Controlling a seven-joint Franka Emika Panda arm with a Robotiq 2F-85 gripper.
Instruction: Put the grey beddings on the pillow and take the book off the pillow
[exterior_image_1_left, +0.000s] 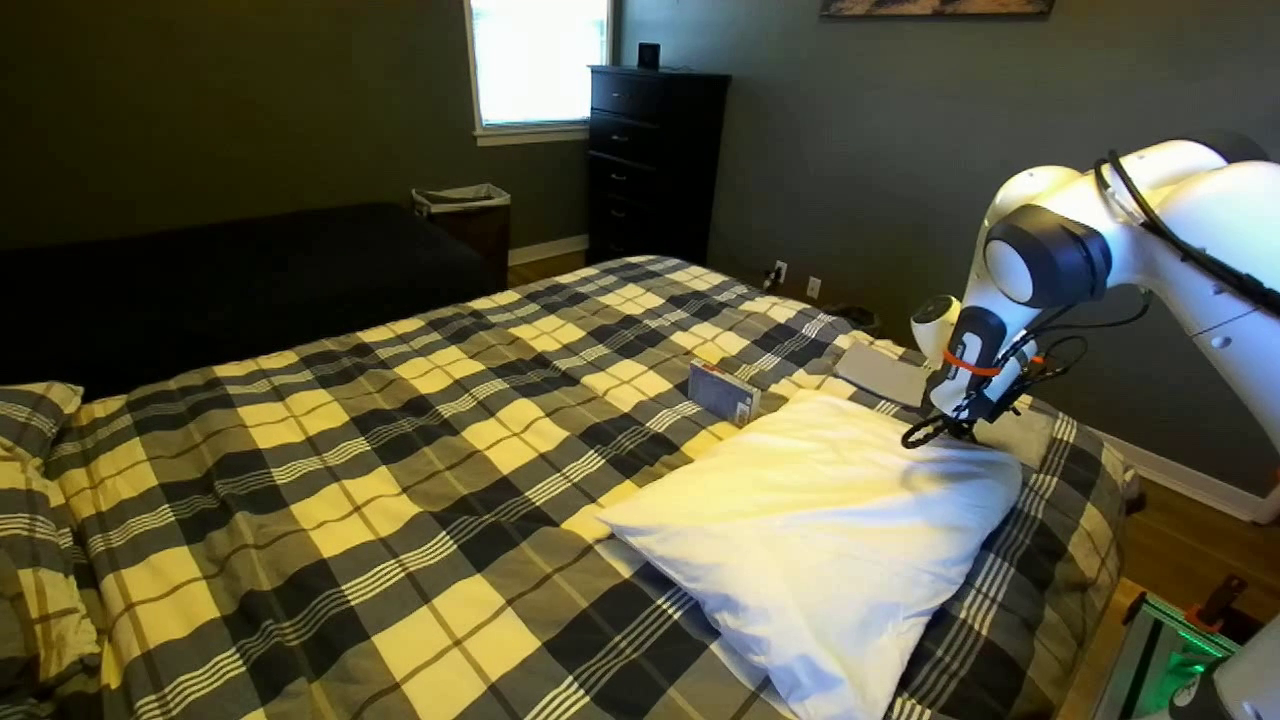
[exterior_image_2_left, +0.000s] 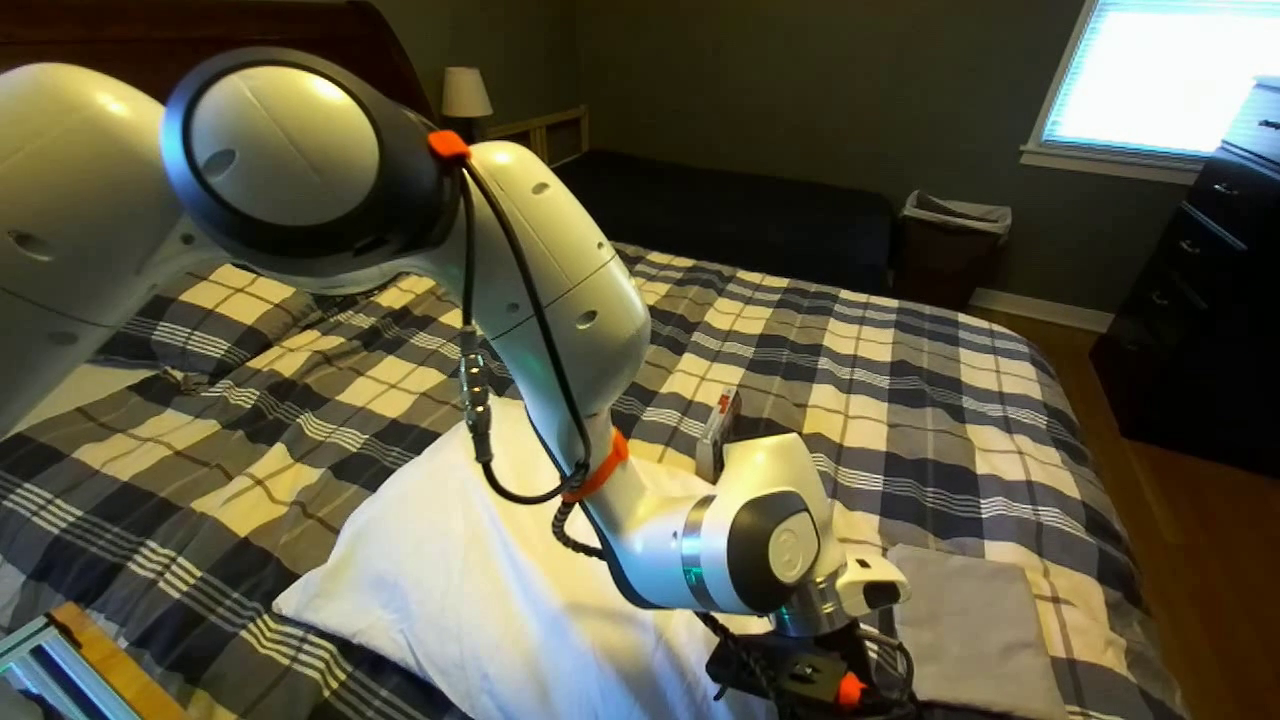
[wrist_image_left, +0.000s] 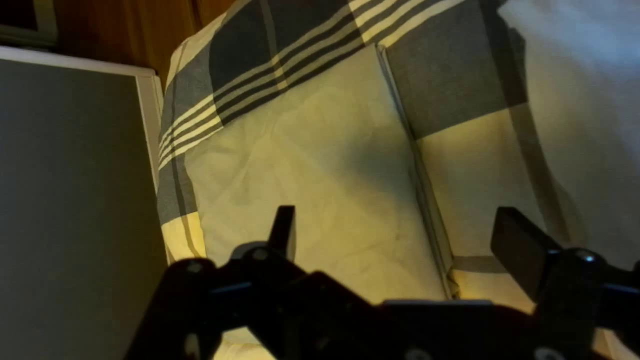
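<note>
Between the pillow and the bed's edge lies the grey beddings (wrist_image_left: 320, 185), a flat folded cloth, which also shows in both exterior views, partly behind the arm. My gripper (wrist_image_left: 397, 212) hangs open above it, nothing held. In the wrist view, the cloth's folded long edge runs between the two fingers; the left finger (wrist_image_left: 282, 227) is over the cloth, the right one over the strip of bedspread beside it. The white pillow (exterior_image_1_left: 800, 530) lies flat on the plaid bed. Upright on its edge, the book (exterior_image_1_left: 722, 392) stands on the bedspread close by the pillow's far side.
The plaid bedspread (exterior_image_1_left: 440, 540) covers the bed. A dark flat panel (wrist_image_left: 75, 200) with a pale rim lies past the bed's edge in the wrist view. A black dresser (exterior_image_1_left: 655, 170) and a hamper (exterior_image_1_left: 465, 225) stand farther back.
</note>
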